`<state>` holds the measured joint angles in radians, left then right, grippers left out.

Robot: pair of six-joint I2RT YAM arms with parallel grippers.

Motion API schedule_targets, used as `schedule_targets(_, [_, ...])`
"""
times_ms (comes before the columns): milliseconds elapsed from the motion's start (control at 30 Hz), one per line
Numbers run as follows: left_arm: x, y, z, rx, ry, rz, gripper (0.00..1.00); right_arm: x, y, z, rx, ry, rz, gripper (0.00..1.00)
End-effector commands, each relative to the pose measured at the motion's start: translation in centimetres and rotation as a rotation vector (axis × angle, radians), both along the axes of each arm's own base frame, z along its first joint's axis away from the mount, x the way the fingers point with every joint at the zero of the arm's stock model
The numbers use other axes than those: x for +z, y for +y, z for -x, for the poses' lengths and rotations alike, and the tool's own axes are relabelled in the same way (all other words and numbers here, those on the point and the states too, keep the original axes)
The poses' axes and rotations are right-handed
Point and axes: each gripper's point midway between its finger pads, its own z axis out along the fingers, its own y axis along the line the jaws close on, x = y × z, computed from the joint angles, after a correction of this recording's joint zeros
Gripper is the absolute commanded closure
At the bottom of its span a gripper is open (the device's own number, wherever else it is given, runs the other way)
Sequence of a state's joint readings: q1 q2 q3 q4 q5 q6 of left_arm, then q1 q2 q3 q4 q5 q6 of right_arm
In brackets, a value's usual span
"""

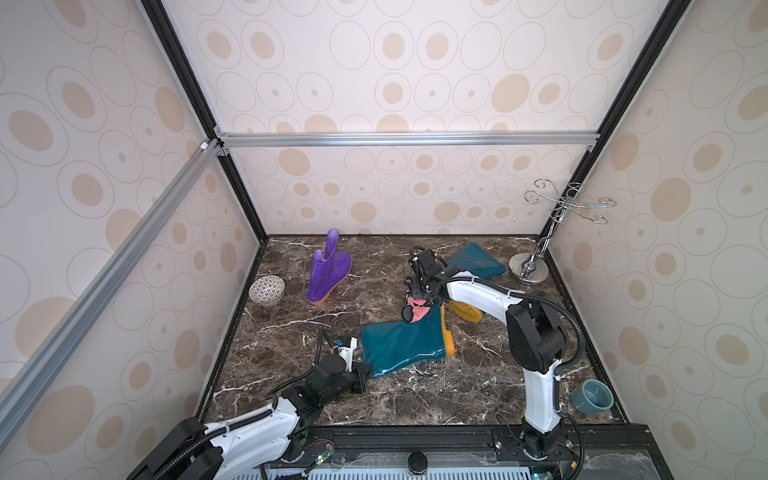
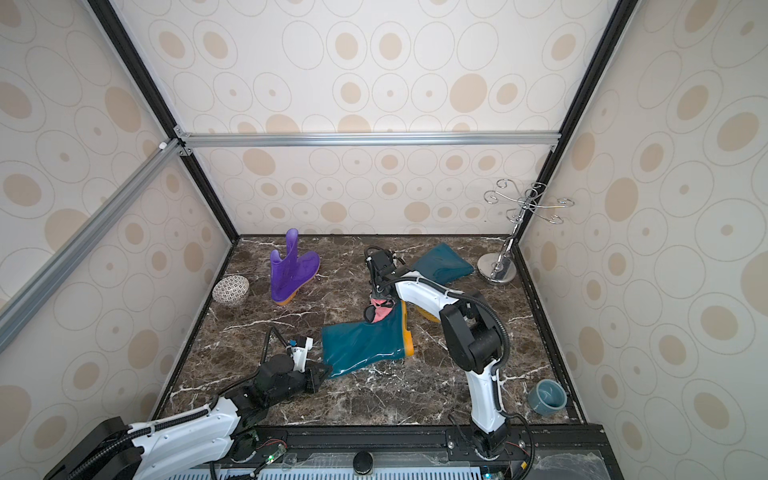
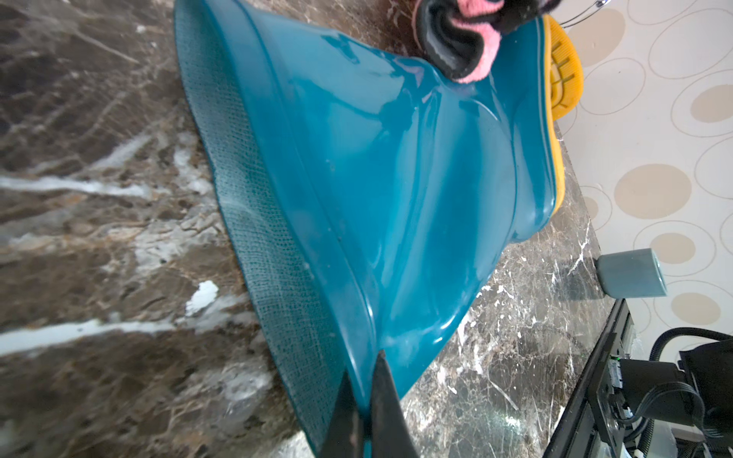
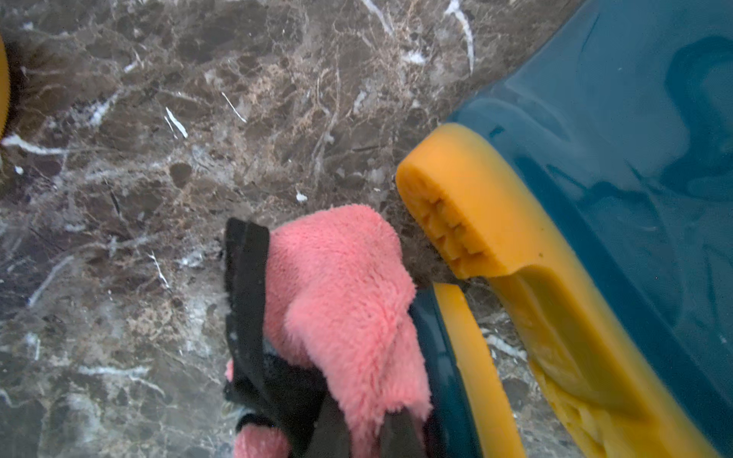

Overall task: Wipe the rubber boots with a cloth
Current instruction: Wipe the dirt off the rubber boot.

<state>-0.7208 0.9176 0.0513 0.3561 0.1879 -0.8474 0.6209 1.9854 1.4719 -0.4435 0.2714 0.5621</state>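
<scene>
**Left arm.** Stretched low over the marble tabletop [image 1: 291,332] from the front left, wrist rolled onto its side. The left gripper [image 1: 366,374] was pressed together on the shaft rim of the near teal boot [image 1: 405,343], which lay on its side mid-table.

**Right arm.** Elbow raised, forearm reached back and inward, wrist turned down. The right gripper [image 1: 417,296] was pinched on the pink cloth [image 1: 416,312], which was laid against the near teal boot's foot beside its orange sole [image 1: 449,336].

**Left wrist view only.** The shaft's woven lining [image 3: 269,238] was shown, along with both fingertips [image 3: 386,400] nipped on the rim.

**Right wrist view only.** The cloth's fleece pile [image 4: 341,285] and a treaded heel [image 4: 452,222] were shown, the heel probably the far teal boot's.

**Top views.**
- The purple boot [image 1: 328,270] was at the back left.
- The far teal boot [image 1: 476,259] was partly hidden behind the right arm.
- A patterned bowl [image 1: 267,291], a chrome stand [image 1: 530,266] and a blue-grey cup [image 1: 592,397] were also recorded.
</scene>
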Motion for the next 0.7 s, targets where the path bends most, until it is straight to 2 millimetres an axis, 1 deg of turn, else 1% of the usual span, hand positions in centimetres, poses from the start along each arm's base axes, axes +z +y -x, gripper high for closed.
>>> schedule_targets(0, [-2.0,1.2,0.8,0.013,0.061,-0.072,1.0,0.8,-2.5,2.4,-0.034,-0.019,0.088,1.0])
schedule_targets(67, [-2.0,1.2,0.8,0.014,0.065,-0.073,1.0,1.0,-1.5,4.8,0.015,-0.028,0.096,1.0])
schedule_targets(133, [-1.5,0.9,0.4,0.014,0.045,-0.055,1.0,0.9,-0.2,7.4,0.083,-0.016,0.066,1.0])
schedule_targets(200, [-1.4,0.8,0.3,0.018,0.044,-0.05,1.0,0.4,2.4,10.6,0.195,0.055,-0.097,1.0])
schedule_targets(233, [-1.4,0.7,0.3,0.016,0.043,-0.047,1.0,0.4,3.5,11.7,0.234,0.074,-0.171,1.0])
schedule_targets(300, [-1.3,0.6,0.1,0.018,0.041,-0.045,1.0,1.1,5.4,14.0,0.3,0.103,-0.295,1.0])
schedule_targets(367, [-1.1,0.5,0.0,0.018,0.036,-0.043,1.0,2.1,6.9,15.6,0.363,0.121,-0.349,1.0])
schedule_targets(433, [-1.1,0.5,-0.1,0.018,0.037,-0.046,1.0,2.9,8.4,17.0,0.432,0.143,-0.382,1.0])
schedule_targets(467, [-1.1,0.5,-0.2,0.017,0.036,-0.047,1.0,3.1,9.5,17.5,0.47,0.154,-0.407,1.0])
schedule_targets(500, [-1.1,0.5,-0.2,0.018,0.037,-0.047,1.0,2.9,10.4,17.9,0.492,0.177,-0.419,1.0])
schedule_targets(567, [-1.2,0.4,-0.2,0.018,0.038,-0.051,1.0,2.2,12.0,18.1,0.519,0.23,-0.449,1.0])
schedule_targets(667, [-1.1,0.5,-0.3,0.023,0.039,-0.051,1.0,2.2,14.1,17.9,0.528,0.261,-0.506,1.0])
